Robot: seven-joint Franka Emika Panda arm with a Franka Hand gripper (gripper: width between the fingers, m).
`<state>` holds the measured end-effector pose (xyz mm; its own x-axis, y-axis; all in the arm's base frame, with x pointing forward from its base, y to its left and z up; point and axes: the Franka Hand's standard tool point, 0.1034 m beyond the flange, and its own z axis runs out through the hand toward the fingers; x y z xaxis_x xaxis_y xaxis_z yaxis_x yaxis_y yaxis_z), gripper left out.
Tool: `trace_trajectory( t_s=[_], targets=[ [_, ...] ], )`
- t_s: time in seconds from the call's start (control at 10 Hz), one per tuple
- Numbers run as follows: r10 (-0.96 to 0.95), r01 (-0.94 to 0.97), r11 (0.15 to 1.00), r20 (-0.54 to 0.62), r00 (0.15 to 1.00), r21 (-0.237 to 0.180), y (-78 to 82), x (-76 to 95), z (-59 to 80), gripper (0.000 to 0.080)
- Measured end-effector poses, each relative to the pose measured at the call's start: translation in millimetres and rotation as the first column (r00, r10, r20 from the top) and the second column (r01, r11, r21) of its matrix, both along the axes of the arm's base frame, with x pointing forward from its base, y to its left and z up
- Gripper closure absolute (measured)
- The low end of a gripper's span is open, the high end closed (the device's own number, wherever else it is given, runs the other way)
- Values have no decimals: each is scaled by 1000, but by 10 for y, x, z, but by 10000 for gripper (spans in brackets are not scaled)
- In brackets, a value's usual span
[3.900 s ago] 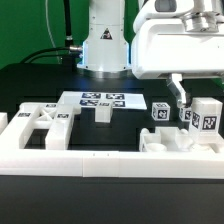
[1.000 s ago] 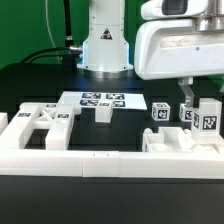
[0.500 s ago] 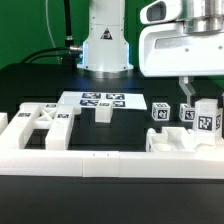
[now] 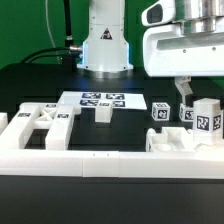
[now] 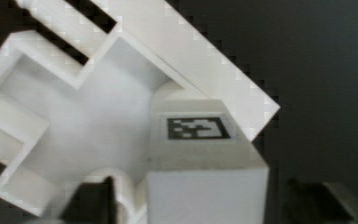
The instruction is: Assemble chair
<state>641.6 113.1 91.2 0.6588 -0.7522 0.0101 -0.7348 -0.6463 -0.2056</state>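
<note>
Black counter, green backdrop: jaws parted, straddling an upright tagged white block with a slim gap on each side, gripping nothing; cut-out panel alongside.

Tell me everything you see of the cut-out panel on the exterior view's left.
The cut-out panel is matte white, plastic-looking, with crossing bars between angular openings and square black-and-white marker tags on its top face. It lies flat on the dark table, right beside the low white border wall.
</note>
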Motion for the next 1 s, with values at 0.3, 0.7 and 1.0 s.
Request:
trace_trajectory(
  t_s=[0.3,0.7,1.0],
  targets=[
    [257,-256,966,6,966,-40,3,-25,-15,162],
    [605,-599,792,11,796,-120,-6,-41,-31,151],
    [802,-792,583,-24,596,-181,5,-25,-36,151]
  ],
)
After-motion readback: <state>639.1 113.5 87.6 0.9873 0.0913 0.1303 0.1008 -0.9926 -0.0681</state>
